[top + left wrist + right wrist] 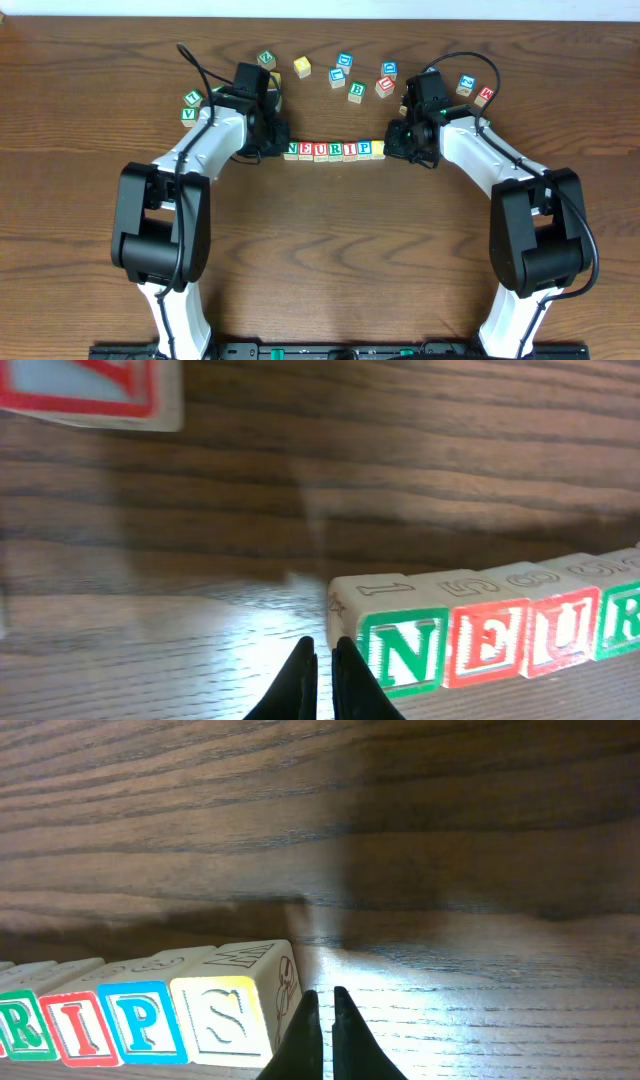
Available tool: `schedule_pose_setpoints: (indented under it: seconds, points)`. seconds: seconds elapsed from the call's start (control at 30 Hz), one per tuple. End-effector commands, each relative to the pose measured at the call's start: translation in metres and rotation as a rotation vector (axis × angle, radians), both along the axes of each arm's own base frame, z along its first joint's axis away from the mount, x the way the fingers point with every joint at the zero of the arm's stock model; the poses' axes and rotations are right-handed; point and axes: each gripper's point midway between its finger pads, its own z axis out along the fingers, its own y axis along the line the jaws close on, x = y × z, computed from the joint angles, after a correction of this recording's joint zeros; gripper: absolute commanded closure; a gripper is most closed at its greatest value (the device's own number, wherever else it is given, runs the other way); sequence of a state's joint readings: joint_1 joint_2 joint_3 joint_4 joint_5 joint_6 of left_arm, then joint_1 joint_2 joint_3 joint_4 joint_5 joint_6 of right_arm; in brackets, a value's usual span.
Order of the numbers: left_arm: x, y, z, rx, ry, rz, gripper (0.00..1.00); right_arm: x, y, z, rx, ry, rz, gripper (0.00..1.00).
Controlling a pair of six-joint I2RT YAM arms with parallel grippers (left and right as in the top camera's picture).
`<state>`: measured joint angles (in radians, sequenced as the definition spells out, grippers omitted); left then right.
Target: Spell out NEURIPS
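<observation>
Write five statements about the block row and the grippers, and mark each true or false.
1. The row reads NEURIPS. True.
2. Both grippers are open. False: the left gripper and the right gripper are both shut, with nothing between their fingers.
3. The left gripper is at the row's N block end. True.
4. The S block is stacked on the P block. False: it stands on the table beside the P block, ending the row.
5. Loose blocks lie on the table beyond the row. True.
</observation>
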<state>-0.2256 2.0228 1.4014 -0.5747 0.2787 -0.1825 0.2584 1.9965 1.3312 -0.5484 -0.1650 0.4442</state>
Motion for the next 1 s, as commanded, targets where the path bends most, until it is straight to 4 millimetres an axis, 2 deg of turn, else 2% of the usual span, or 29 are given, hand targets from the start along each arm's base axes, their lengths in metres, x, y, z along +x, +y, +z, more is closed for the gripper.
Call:
schedule_pose_setpoints:
  seconds: [0.0, 0.67, 0.83, 0.97]
  points:
    - [0.001, -0.005, -0.002, 0.002, -0.003, -0.019, 0.92, -0.004, 0.002, -0.007, 0.004, 0.021, -0.004, 0.99]
    - [0.002, -0.003, -0.002, 0.005, -0.005, -0.016, 0.92, -0.002, -0.001, -0.006, 0.005, 0.02, -0.011, 0.99]
    - [0.005, 0.004, 0.003, 0.004, -0.015, -0.003, 0.92, 0.001, -0.019, -0.002, 0.005, 0.021, -0.052, 0.99]
    - [0.011, 0.016, 0.017, 0.004, -0.052, 0.02, 0.92, 0.003, -0.037, 0.009, 0.007, 0.015, -0.093, 0.99]
